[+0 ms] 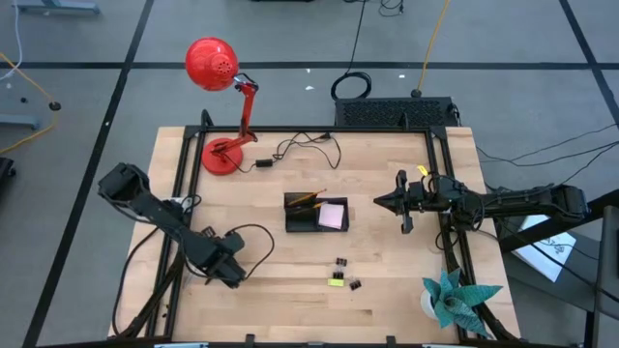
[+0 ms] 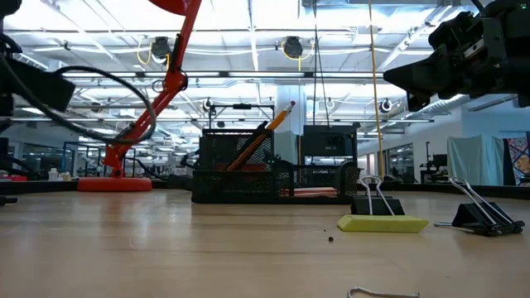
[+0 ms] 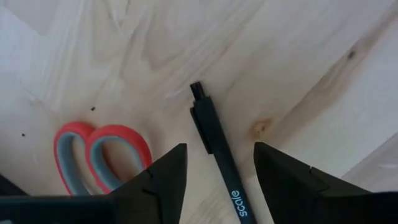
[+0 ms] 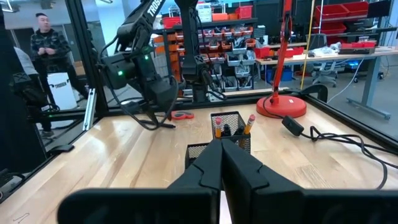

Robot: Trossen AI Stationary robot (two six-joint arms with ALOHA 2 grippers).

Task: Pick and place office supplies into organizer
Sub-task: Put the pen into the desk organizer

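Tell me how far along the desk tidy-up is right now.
Done: orange pencils and a pink pad sit in the organizer. In hand: the open left gripper straddles a black pen lying on the table. Left: red scissors, binder clips and the yellow-green piece.

L hand [image 3: 216, 168] spread — R hand [image 4: 221, 163] pinched

pen [image 3: 217, 155] beside scissors [image 3: 102, 155], pencils [image 1: 306, 199] in organizer [image 1: 315, 214]

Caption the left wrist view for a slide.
Open left gripper straddling a black pen on the wooden table, beside red-handled scissors.
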